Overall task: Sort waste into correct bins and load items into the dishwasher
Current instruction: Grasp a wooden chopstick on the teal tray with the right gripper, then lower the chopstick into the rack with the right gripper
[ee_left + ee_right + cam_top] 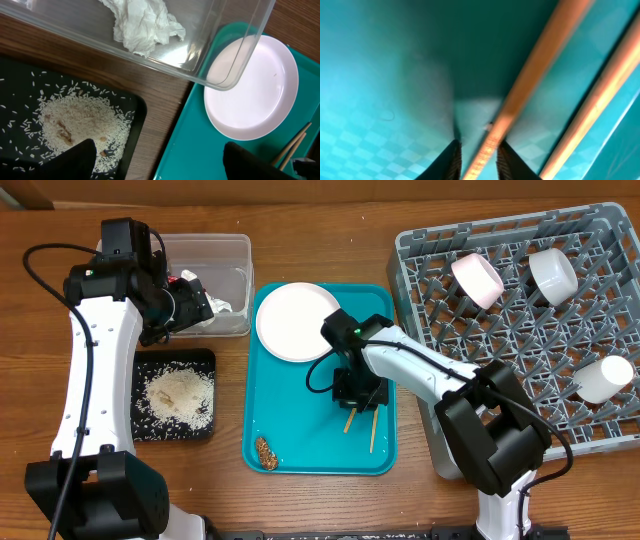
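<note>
**A:** How do the chopsticks [373, 435] look?

**B:** Two thin sticks of pale wood lying on the teal tray [300, 442], near its right edge, below and to the right of the white plate [297, 320]. From overhead only their lower ends show. The rest sits under the right gripper [360, 393].

**A:** And that claw?

**B:** Only the right wrist view tells. Two dark fingertips [452, 161] are closed in on either side of one stick, which lies on the tray. The second stick runs alongside it, free. At that range both blur to orange-tan.

**A:** The left side?

**B:** The left gripper [190, 305] hangs over the near edge of the clear tub [235, 280]. Its own camera shows the fingers [75, 160] spread wide with nothing between them.

**A:** What else does that camera add?

**B:** The crumpled white napkin [145, 25] inside the tub, plain to see, while overhead the arm covers most of it. It also shows the rice [85, 122] heaped on the black tray [10, 100], with a few brownish bits mixed in.

**A:** And overhead alone?

**B:** A brown food lump [265, 452] at the teal tray's front-left corner. The grey dish rack [440, 320] stands to the right, holding a pink bowl and a white one [477, 280] tipped on their sides and a white cup [605, 378] lying down. There is a speck of red in the tub beside the left arm, too small to name
</note>
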Robot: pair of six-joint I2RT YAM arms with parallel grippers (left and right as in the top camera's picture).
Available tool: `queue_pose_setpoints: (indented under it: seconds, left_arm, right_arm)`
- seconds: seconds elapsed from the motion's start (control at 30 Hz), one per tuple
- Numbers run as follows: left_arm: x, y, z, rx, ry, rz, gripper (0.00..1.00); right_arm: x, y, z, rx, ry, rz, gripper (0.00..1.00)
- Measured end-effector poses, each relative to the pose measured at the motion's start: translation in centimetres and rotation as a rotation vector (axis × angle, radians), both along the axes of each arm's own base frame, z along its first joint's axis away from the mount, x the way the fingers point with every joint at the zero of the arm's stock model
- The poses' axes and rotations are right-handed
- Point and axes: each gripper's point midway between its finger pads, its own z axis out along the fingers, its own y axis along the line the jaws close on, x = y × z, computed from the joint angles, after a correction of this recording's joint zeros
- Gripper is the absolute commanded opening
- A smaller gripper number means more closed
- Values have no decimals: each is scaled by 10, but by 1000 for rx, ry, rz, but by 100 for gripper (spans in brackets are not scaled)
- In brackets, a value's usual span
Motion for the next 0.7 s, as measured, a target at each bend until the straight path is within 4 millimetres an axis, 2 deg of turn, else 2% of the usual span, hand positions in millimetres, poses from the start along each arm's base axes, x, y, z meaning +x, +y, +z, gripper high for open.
queue_pose_setpoints:
  seconds: [0.07,0.23,0.4,0.53,0.7]
  left_arm:
    - [0,0,0,0,0,0,83]
    - [0,0,0,0,0,0,83]
    - [0,0,0,0,0,0,83]
    - [0,0,0,0,0,0,83]
    - [0,0,0,0,0,0,83]
  right_arm:
    - [-1,0,0,2,3,3,4]
    - [-2,-1,1,1,17,-7,4]
    - [4,-17,9,-47,26,-3,4]
    - [24,-20,36,-7,-46,73,4]
    - [41,-40,99,50,-181,191,4]
